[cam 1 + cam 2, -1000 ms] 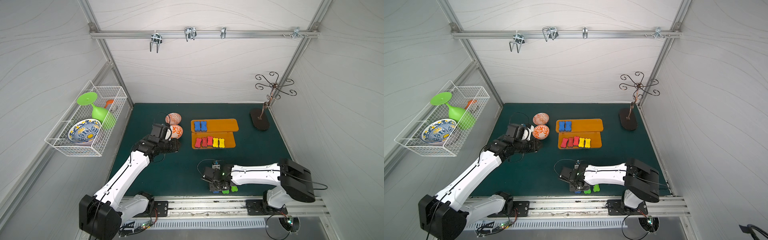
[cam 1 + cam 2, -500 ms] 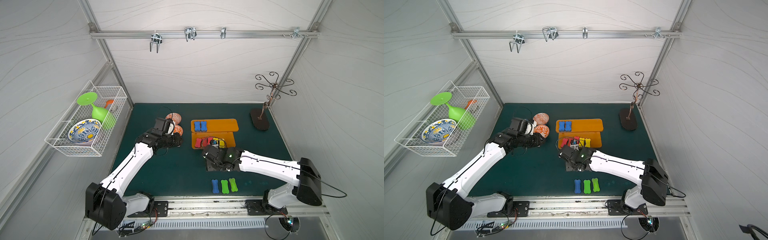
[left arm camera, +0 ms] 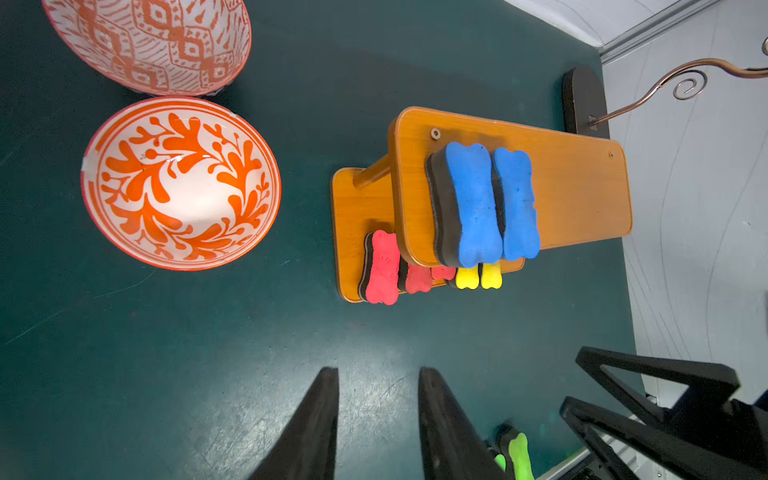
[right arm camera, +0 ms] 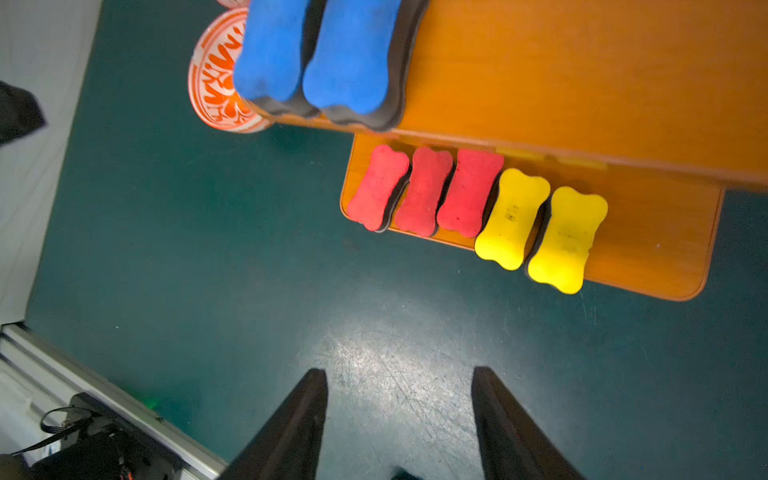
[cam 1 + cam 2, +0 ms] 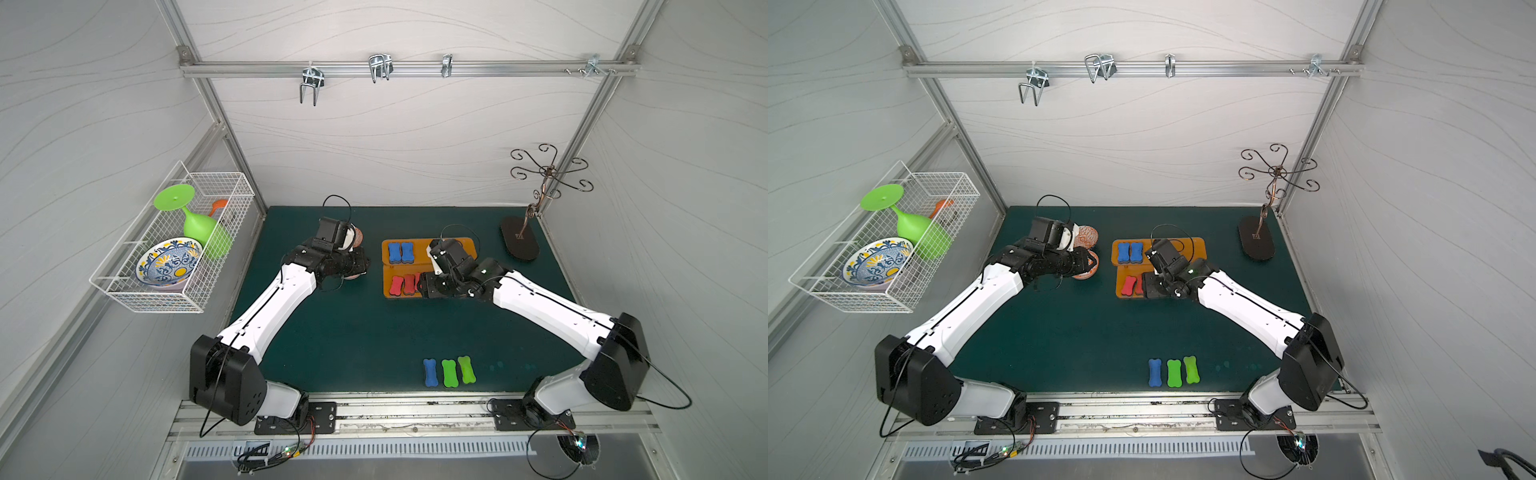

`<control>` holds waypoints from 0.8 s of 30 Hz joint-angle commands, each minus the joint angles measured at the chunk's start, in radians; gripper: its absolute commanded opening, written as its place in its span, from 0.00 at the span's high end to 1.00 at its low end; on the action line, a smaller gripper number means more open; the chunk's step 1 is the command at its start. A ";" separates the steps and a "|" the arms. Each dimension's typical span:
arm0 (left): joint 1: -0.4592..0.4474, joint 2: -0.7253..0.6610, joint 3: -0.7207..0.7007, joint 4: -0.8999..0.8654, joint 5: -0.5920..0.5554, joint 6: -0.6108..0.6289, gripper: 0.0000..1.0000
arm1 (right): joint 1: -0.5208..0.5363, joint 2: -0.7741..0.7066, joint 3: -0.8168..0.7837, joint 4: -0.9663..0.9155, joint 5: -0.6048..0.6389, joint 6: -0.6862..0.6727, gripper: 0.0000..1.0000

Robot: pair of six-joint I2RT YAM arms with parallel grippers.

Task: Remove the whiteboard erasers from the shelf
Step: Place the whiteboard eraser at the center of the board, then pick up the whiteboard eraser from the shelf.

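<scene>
The orange shelf (image 5: pixel 422 248) stands mid-table. Its upper board (image 3: pixel 582 187) carries two blue whiteboard erasers (image 5: pixel 401 252) side by side. On the lower board (image 4: pixel 648 257) lie three red erasers (image 4: pixel 424 191) and two yellow ones (image 4: pixel 540 228); my right arm hides the yellow ones in both top views. My right gripper (image 4: pixel 399 372) is open and empty, above the mat just in front of the lower board. My left gripper (image 3: pixel 377 370) hovers left of the shelf by the bowls, open with a narrow gap, holding nothing. One blue eraser (image 5: pixel 430 372) and two green ones (image 5: pixel 457 371) lie near the mat's front edge.
Two orange-patterned bowls (image 3: pixel 180 183) (image 3: pixel 153 37) sit left of the shelf, under my left wrist. A white wire basket (image 5: pixel 124 286) on the left wall holds a green glass and a blue bowl. A curly metal stand (image 5: pixel 519 245) stands at the back right.
My right arm has swung from the mat's front edge, where the blue and green erasers now lie, back up to the shelf. My left arm has stretched further toward the shelf.
</scene>
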 commanded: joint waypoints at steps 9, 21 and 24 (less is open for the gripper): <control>0.028 0.048 0.091 0.019 0.001 0.008 0.65 | -0.102 0.016 0.058 0.041 -0.144 -0.066 0.40; 0.047 0.035 0.050 0.009 0.001 -0.001 0.65 | -0.164 0.092 0.206 0.004 -0.195 -0.104 0.41; 0.048 0.016 0.033 0.006 0.004 -0.006 0.65 | -0.166 0.116 0.237 -0.002 -0.198 -0.109 0.42</control>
